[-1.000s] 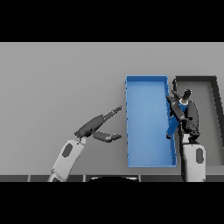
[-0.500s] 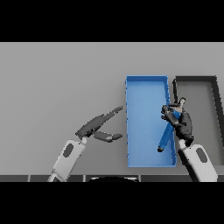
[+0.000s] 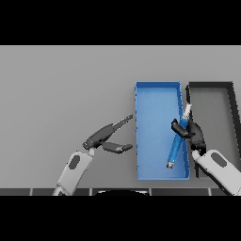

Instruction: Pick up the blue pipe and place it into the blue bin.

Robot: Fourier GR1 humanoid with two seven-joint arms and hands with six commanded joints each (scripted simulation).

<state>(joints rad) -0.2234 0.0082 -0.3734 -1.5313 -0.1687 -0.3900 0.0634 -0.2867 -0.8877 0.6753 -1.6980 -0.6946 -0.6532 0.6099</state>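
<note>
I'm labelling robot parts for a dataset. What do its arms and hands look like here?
Both forearms are white, rounded casings, each with a grey oval patch on top. The left hand and the right hand are dark grey to black, with slim fingers and a thumb. No cables or markings are visible.

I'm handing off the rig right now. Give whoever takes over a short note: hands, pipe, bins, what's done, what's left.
Right hand: curled round the upper part of the blue pipe, at the right wall of the blue bin.
Left hand: open, holding nothing, over the table left of the blue bin.
Pipe: tilted, its lower end down inside the blue bin, its white tip over the wall toward the dark bin.
Done: pipe picked up and brought into the bin.
Left: release it, withdraw the right hand.
</note>
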